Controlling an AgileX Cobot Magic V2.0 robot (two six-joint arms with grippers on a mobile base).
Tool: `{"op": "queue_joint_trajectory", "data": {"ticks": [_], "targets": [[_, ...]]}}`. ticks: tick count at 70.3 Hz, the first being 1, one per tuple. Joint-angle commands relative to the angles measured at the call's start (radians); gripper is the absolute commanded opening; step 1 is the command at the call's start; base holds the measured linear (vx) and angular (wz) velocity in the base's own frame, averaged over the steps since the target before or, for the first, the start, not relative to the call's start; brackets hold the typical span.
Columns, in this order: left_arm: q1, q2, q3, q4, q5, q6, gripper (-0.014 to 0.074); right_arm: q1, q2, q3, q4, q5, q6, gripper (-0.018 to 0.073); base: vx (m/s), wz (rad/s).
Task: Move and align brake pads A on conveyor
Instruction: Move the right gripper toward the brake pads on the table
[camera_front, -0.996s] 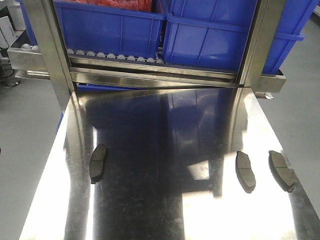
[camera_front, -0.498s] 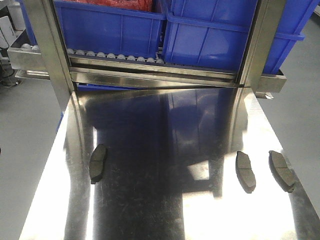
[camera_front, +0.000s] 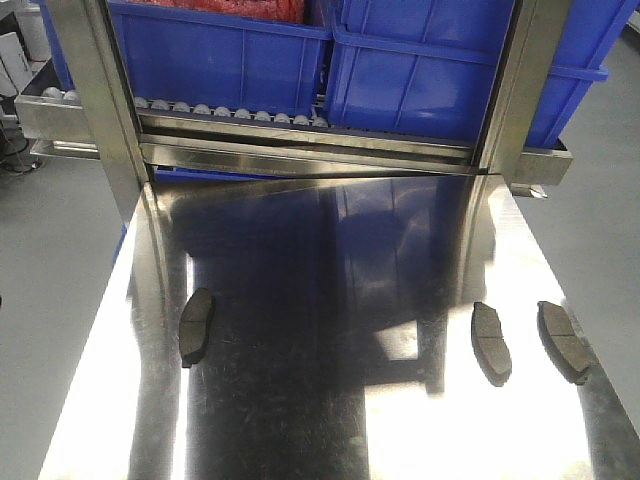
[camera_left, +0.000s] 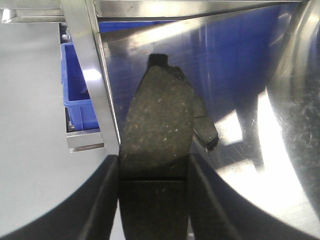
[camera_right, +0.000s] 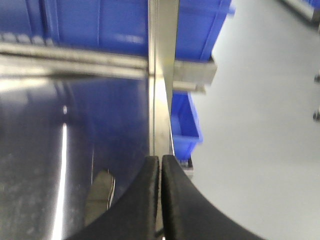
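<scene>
Three brake pads lie on the shiny steel tabletop (camera_front: 320, 420) in the front view: one at the left (camera_front: 196, 325) and two at the right (camera_front: 491, 340) (camera_front: 562, 339). Neither gripper shows there. In the left wrist view my left gripper (camera_left: 154, 162) is shut on a dark brake pad (camera_left: 157, 120), held lengthwise above the table's left edge. A dark shape (camera_left: 206, 131) peeks out behind it, perhaps another pad. My right gripper (camera_right: 160, 159) is shut with nothing in it, over the table's right edge, with a pad (camera_right: 100, 200) to its left. The conveyor is in view at the top of the front view.
A roller rack (camera_front: 300, 135) with blue bins (camera_front: 230, 60) stands across the far end of the table, on steel posts (camera_front: 95, 110). Grey floor (camera_front: 50, 260) lies on both sides. A blue bin (camera_left: 77, 90) sits below the table's left edge.
</scene>
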Motion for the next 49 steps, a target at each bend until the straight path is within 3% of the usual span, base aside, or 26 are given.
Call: {"op": "queue_joint_trajectory", "data": {"ticks": [1, 7, 15, 25, 35, 49], "targets": [[-0.009, 0.000, -0.030, -0.019, -0.090, -0.003, 0.0146, 0.003, 0.030, -0.040, -0.013, -0.059, -0.015, 0.0103, 0.00, 0.00], [-0.009, 0.000, -0.030, -0.019, -0.090, -0.003, 0.0146, 0.003, 0.032, -0.040, -0.013, -0.067, -0.015, 0.0247, 0.00, 0.00], [-0.009, 0.000, -0.030, -0.019, -0.090, -0.003, 0.0146, 0.003, 0.032, -0.040, -0.013, -0.069, -0.015, 0.0524, 0.00, 0.00], [-0.009, 0.000, -0.030, -0.019, -0.090, -0.003, 0.0146, 0.003, 0.032, -0.040, -0.006, -0.080, -0.013, 0.0731, 0.00, 0.00], [-0.009, 0.000, -0.030, -0.019, -0.090, -0.003, 0.0146, 0.002, 0.091, -0.056, -0.028, -0.029, 0.039, 0.0717, 0.00, 0.00], [-0.009, 0.000, -0.030, -0.019, -0.090, -0.003, 0.0146, 0.002, 0.381, -0.194, -0.062, 0.178, 0.080, 0.0688, 0.00, 0.00]]}}
